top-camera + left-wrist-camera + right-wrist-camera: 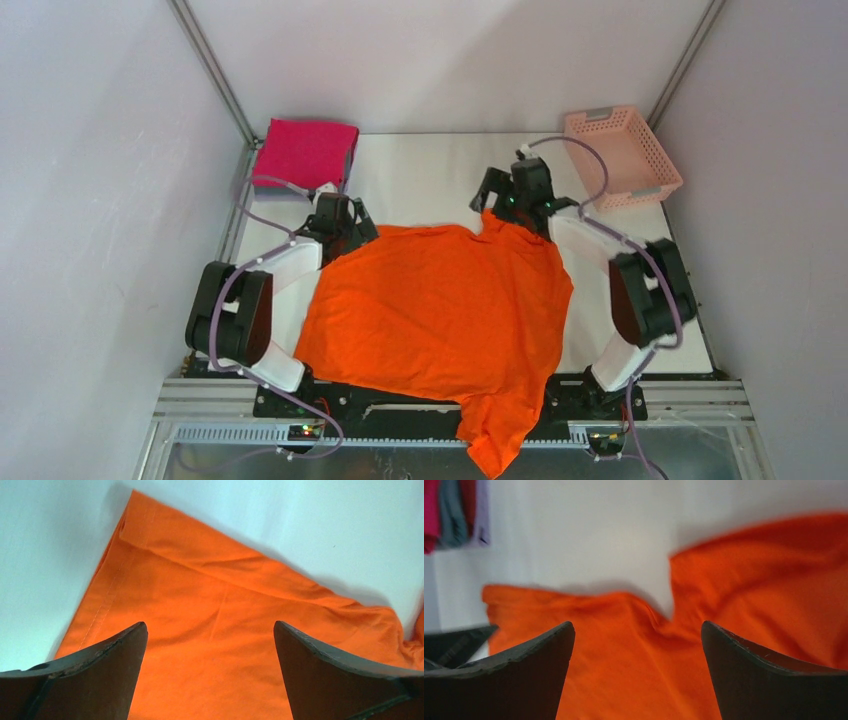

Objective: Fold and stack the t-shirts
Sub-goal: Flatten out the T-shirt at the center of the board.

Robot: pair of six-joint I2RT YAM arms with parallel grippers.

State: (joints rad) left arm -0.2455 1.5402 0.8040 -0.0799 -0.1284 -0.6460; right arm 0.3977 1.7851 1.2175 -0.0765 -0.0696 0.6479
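Dark curved fingers (100, 675) of the left gripper (210, 625) fill the bottom of the left wrist view. They are spread wide with nothing clamped between them. They hang over the far-left corner of the plain bright orange short-sleeved t-shirt (440, 310), whose stitched hem runs up to a point on the white table (420, 170). The right gripper (638, 625) is just as wide open and empty, above a dip in the shirt's far edge near its right side. That view is blurred, so I cannot tell whether its fingertips touch the cloth.

From above, the orange shirt covers most of the table's middle, between the two arms. Its near end spills over the table's near edge and hangs past the metal frame, cut off by the bottom of the picture. Its left edge lies close against the left arm. Bare table shows along the far side, between the shirt and the back wall, and in a strip to the shirt's right, partly taken up by the right arm.

A folded magenta-pink t-shirt (305, 152) sits in the far-left corner, apart from the orange one. The right wrist view shows it side-on as blurred bands of magenta, grey and pale lilac, with layers too soft to count. A pale pink plastic lattice basket (622, 155) stands at the far-right corner, hard against the side wall.
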